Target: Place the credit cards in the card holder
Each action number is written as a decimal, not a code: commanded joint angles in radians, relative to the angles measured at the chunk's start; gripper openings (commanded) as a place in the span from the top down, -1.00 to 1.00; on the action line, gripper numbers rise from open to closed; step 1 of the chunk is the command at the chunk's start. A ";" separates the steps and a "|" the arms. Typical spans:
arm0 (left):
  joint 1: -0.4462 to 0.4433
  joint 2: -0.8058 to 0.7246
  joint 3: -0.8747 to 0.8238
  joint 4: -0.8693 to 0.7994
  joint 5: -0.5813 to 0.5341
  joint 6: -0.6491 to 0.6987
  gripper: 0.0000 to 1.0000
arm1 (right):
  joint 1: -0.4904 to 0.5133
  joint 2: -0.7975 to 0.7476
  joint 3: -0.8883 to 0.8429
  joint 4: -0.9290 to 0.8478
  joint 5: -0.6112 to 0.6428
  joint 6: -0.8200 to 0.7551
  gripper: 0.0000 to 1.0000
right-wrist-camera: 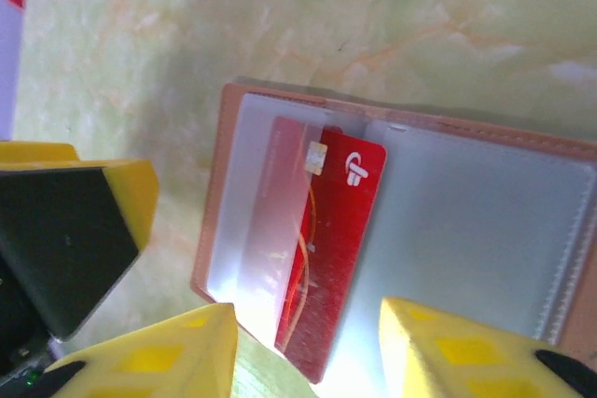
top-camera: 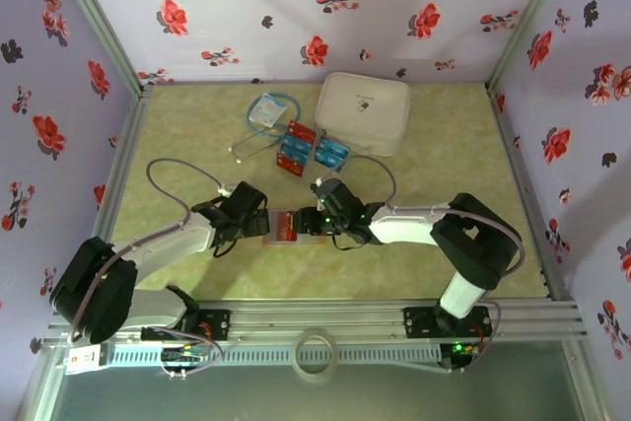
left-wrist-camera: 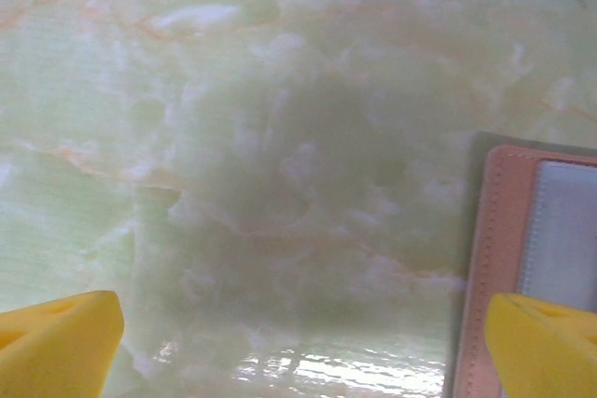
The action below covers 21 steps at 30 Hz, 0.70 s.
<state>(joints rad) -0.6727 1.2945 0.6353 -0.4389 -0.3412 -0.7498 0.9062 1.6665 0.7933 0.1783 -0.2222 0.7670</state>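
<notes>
The tan card holder (top-camera: 286, 228) lies open on the table between my two grippers. In the right wrist view the card holder (right-wrist-camera: 215, 193) shows clear sleeves, and a red credit card (right-wrist-camera: 340, 230) sits partly tucked into its left sleeve, its right half still outside. My right gripper (right-wrist-camera: 308, 356) is closing, its yellow fingertips either side of the card's near end without touching it. My left gripper (left-wrist-camera: 298, 351) is wide open over bare table, its right fingertip (left-wrist-camera: 546, 347) over the holder's edge (left-wrist-camera: 490, 258). More red and blue cards (top-camera: 308, 149) lie further back.
A big white zip case (top-camera: 363, 110) stands at the back, right behind the loose cards. A clear bag with a blue stethoscope lies to its left. Floral walls close in the table on three sides.
</notes>
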 commanded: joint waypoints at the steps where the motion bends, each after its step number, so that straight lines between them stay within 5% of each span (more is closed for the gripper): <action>1: 0.014 0.016 -0.013 -0.044 -0.040 -0.037 -0.99 | 0.005 -0.005 0.052 -0.179 0.060 -0.086 0.45; 6: 0.023 0.028 -0.008 -0.054 -0.061 -0.045 -0.99 | 0.004 0.036 0.104 -0.209 0.053 -0.112 0.85; 21: 0.029 0.116 0.020 -0.054 -0.056 -0.025 -0.99 | 0.006 0.122 0.171 -0.195 0.028 -0.118 0.95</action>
<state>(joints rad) -0.6495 1.3911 0.6342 -0.4686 -0.3717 -0.7761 0.9062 1.7699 0.9321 -0.0006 -0.1871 0.6716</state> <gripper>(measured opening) 0.997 0.046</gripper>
